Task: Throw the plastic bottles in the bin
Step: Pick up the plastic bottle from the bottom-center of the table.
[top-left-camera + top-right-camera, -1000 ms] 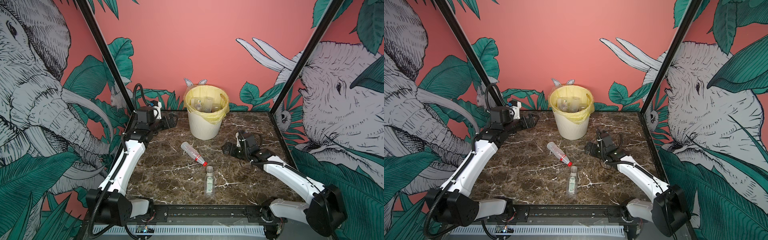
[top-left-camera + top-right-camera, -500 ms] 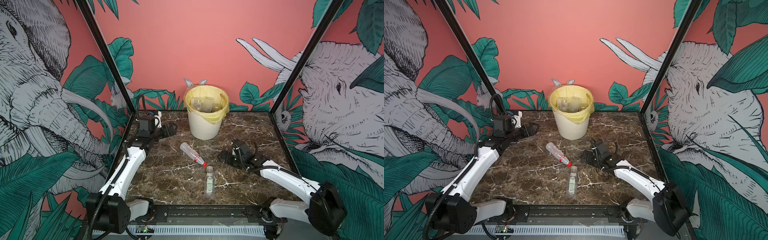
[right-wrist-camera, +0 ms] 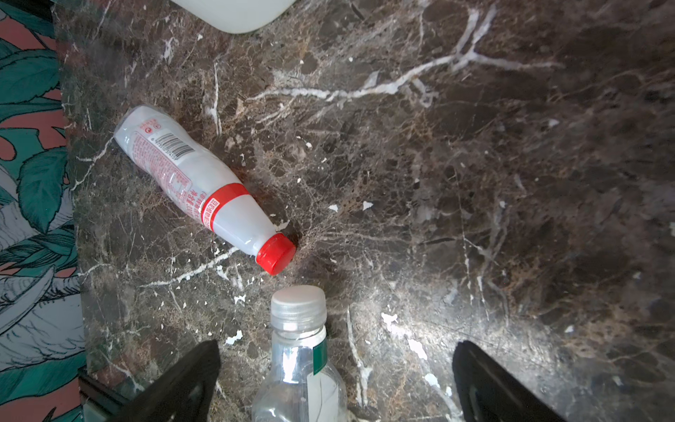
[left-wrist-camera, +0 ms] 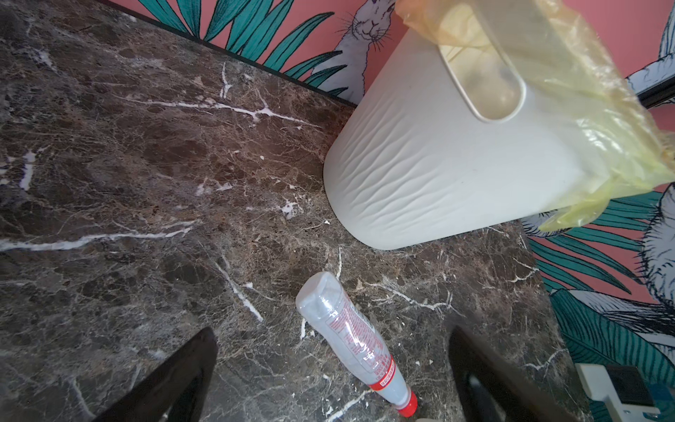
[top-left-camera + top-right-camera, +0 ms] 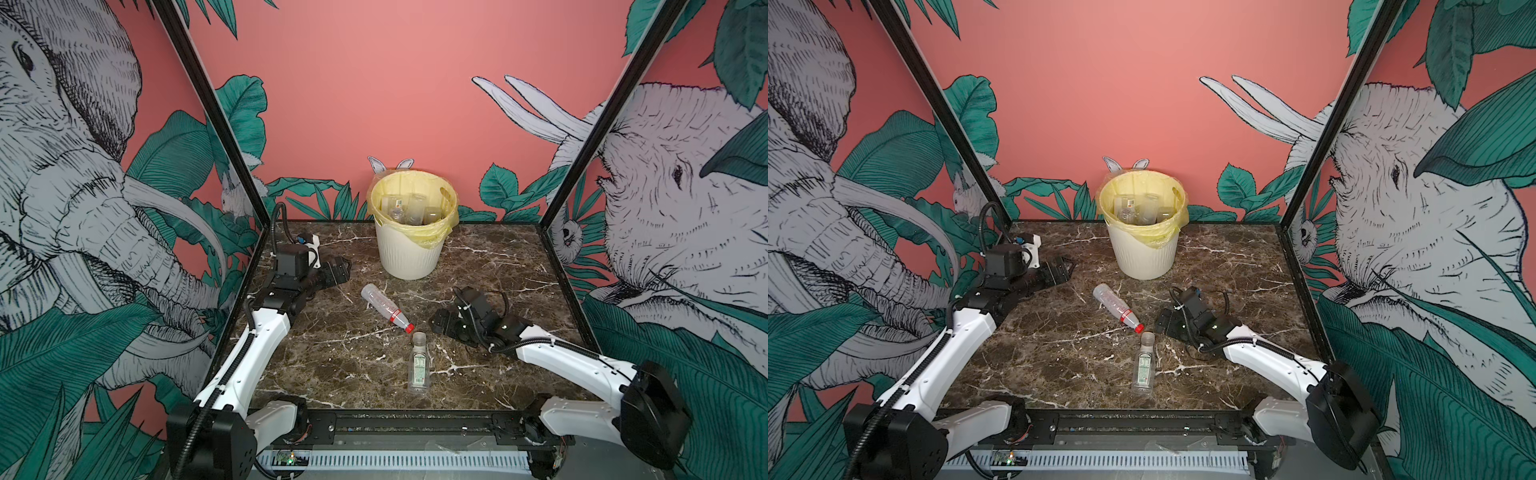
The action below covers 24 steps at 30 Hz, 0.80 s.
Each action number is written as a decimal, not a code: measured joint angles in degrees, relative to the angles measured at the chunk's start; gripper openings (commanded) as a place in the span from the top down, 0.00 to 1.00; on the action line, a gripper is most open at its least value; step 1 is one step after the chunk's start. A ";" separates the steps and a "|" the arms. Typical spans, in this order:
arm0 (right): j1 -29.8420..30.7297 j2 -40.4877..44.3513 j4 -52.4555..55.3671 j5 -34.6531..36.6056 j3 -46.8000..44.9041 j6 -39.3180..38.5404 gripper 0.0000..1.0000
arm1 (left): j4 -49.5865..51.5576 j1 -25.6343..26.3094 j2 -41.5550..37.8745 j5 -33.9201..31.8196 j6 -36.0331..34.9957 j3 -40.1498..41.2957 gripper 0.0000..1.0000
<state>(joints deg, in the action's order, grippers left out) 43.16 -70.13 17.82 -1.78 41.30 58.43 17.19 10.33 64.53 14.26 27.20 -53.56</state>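
Both claws released and empty: left claw (image 5: 340,270) near the bin (image 5: 409,253), right claw (image 5: 441,322) just beside the grey-capped bottle (image 5: 419,368). That and the red-capped bottle (image 5: 384,308) lie on the tabletop (image 5: 332,357), caps nearly touching. Risk: a round bottle may roll from closing jaws, knocking its neighbour

Open marble (image 5: 328,365) surrounds red-capped bottle (image 5: 384,308), grey-capped bottle (image 5: 419,368) (bin (image 5: 409,255) stands behind).

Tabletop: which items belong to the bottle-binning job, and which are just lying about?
Job:
- red-capped bottle, lying down
- grey-capped bottle, lying down
- bin
- bottles already in the bin

Not job:
- marble tabletop
- white flecks on it
- mural walls
- black frame posts
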 measured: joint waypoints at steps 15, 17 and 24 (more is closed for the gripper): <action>9.49 0.04 5.38 4.57 0.96 4.00 0.01 | 0.24 0.00 -1.49 -1.46 0.00 3.17 0.01; 10.69 -0.31 6.67 5.05 2.08 4.48 0.02 | 0.24 0.00 -1.53 -1.44 0.00 3.19 0.01; 15.98 -4.59 10.10 5.92 7.65 5.68 0.04 | 0.42 0.00 -1.53 -1.55 0.00 3.19 0.01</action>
<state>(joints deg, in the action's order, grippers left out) 59.13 -74.72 27.92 4.14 48.95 64.12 17.61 10.33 63.00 12.71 27.20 -50.37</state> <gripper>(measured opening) 0.970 0.994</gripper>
